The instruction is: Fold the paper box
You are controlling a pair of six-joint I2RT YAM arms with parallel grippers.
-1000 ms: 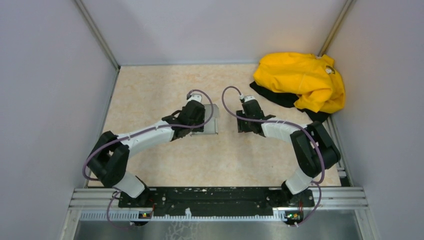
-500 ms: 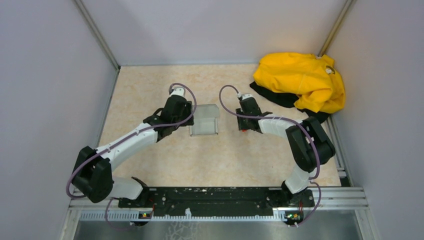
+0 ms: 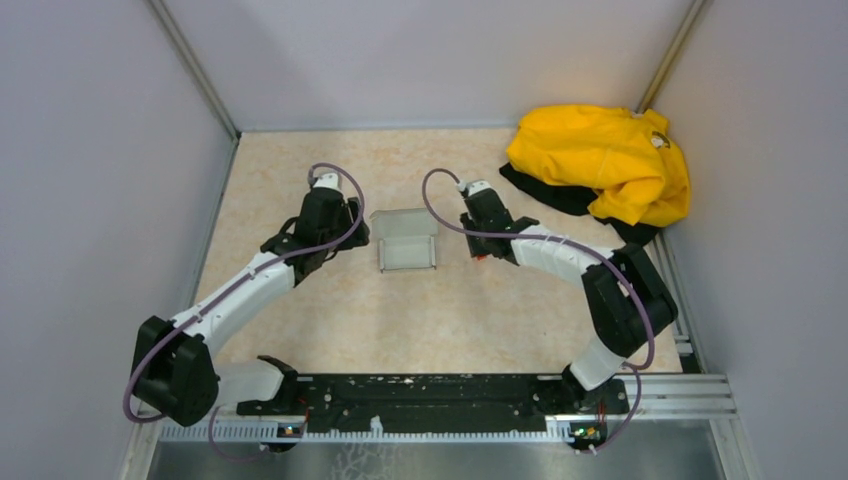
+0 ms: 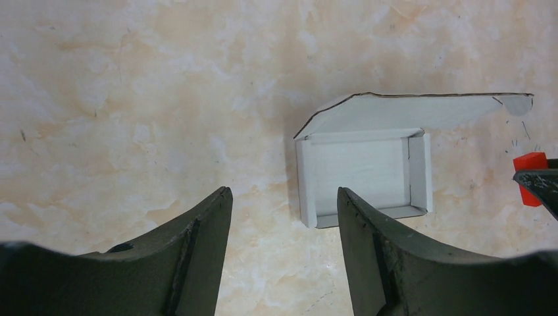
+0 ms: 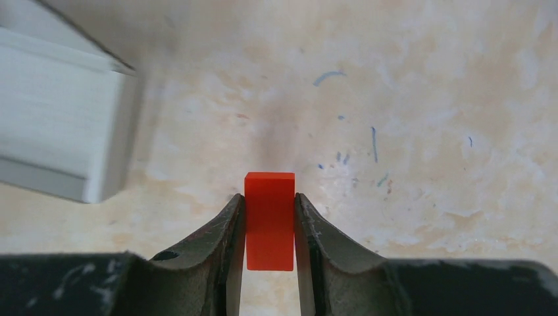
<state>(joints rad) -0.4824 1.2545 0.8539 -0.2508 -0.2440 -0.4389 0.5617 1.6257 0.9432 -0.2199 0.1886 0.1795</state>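
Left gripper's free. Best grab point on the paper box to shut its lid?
Probably the free edge of the lid flap, approached by the left gripper from its own side and pinched across the thickness. On the paper box that flap stands open off the far wall, thin and clear.

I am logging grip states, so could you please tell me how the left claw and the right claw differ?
The left claw stands open with nothing between its fingers; the right claw is closed on the red block. The left claw sits left of the paper box, the right claw to its right. Neither touches the paper box.
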